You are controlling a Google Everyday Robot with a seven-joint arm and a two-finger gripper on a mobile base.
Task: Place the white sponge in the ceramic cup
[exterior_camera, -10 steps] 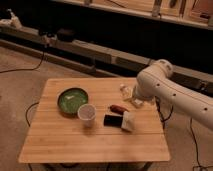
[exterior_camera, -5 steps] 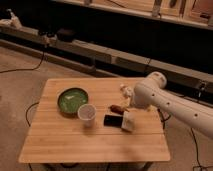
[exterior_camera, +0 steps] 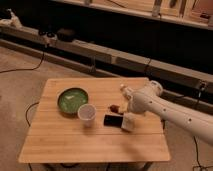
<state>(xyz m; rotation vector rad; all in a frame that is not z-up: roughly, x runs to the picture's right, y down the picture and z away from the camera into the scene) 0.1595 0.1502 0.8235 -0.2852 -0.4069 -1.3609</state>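
Observation:
The white sponge (exterior_camera: pixel 128 122) lies on the wooden table (exterior_camera: pixel 75 145), right of centre, beside a flat black rectangle (exterior_camera: pixel 113 120). Left of the rectangle the ceramic cup (exterior_camera: pixel 87 113) stands upright, white and round. My white arm (exterior_camera: pixel 165 110) reaches in from the right. Its gripper (exterior_camera: pixel 128 112) hangs open just above the sponge, pointing down at it, with nothing held. The arm's end hides most of the gripper.
A wide green bowl (exterior_camera: pixel 72 100) sits left of and behind the cup. A small red item (exterior_camera: pixel 116 107) lies behind the black rectangle, and a whitish elongated item (exterior_camera: pixel 122 89) farther back. A dark shelf unit runs behind the table, and cables cross the floor at left.
The arm has swung down and slightly left, bringing its end from above the table's right side to just over the sponge. The objects on the table have not moved.

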